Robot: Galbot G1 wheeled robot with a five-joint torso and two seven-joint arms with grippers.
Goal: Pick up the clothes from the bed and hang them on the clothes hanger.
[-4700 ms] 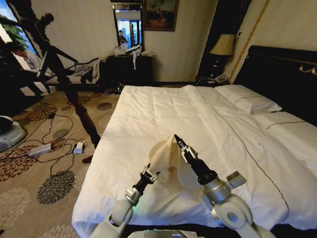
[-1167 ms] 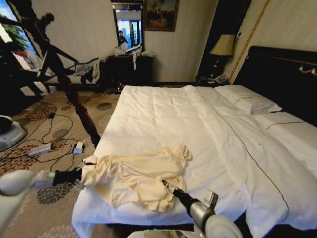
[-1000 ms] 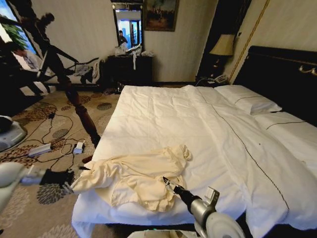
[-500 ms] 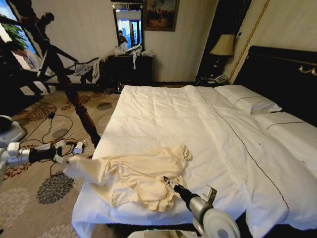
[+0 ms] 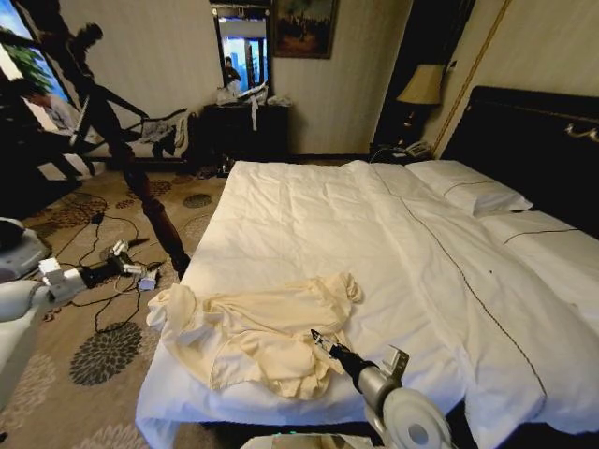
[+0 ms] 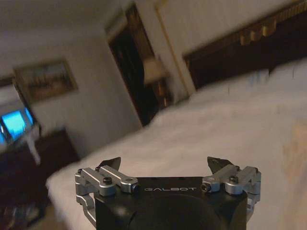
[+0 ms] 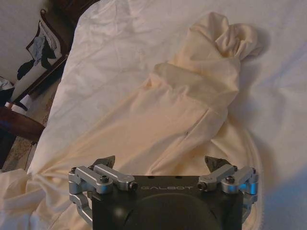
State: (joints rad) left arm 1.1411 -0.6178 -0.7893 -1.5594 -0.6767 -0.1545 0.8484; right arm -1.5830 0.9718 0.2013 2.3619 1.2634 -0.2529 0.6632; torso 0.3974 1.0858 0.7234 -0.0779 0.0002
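Bed (image 5: 393, 234), white duvet: cream clothes (image 5: 257, 332) spread near its foot; left end effector (image 5: 131, 267) released over carpet; right end effector (image 5: 320, 340) released above clothes

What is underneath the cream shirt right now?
The clothes lie spread on the bed, directly on its white duvet near the foot corner. Whether anything else lies beneath the fabric cannot be seen; the folds cover it.

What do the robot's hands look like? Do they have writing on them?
Each gripper has a black block body marked GALBOT in pale letters, silver metal links with dark screws, and small dark pointed fingertips: left gripper, right gripper. In the head view the arms are pale grey with rounded joints and black forearms.
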